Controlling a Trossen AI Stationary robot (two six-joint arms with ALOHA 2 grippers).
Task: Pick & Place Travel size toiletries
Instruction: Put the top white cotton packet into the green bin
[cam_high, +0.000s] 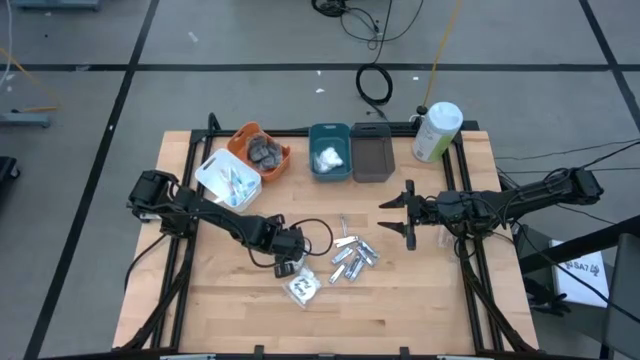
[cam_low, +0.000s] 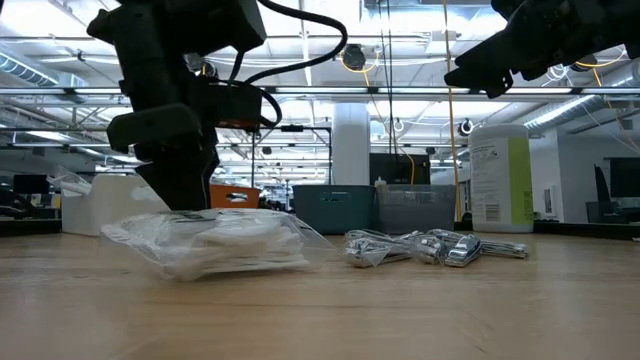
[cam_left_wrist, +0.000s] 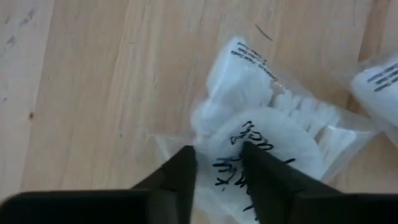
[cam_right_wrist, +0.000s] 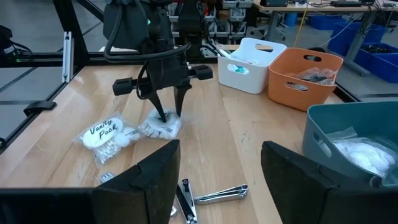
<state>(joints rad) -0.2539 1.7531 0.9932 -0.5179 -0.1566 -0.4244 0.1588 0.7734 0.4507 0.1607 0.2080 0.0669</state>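
Two white clear-wrapped packets (cam_high: 302, 288) lie flat near the table's front middle. My left gripper (cam_left_wrist: 217, 152) points down onto one packet (cam_left_wrist: 267, 118), shown in the right wrist view as the packet (cam_right_wrist: 160, 127) under the left gripper (cam_right_wrist: 171, 117), with the second packet (cam_right_wrist: 102, 134) beside it. Several small silver pieces (cam_high: 350, 258) lie in a loose heap just right of the packets. My right gripper (cam_high: 408, 215) hovers open above the table right of that heap, holding nothing. My left gripper comes at the packet from above, pointing down, and pinches the far end of its wrapper (cam_left_wrist: 219, 171) between the two fingers (cam_left_wrist: 183, 168). The packet lies flat on the table (cam_low: 220, 240), not lifted. How many layers are caught I cannot tell.
A row of bins stands along the far edge: white bin (cam_high: 228, 180) with teal-white items, orange bin (cam_high: 262, 150) with dark discs, teal bin (cam_high: 330, 150) with white packets, grey bin (cam_high: 373, 155). A big white-and-green bottle (cam_high: 437, 130) stands at the far right corner. Bare wood lies in front.
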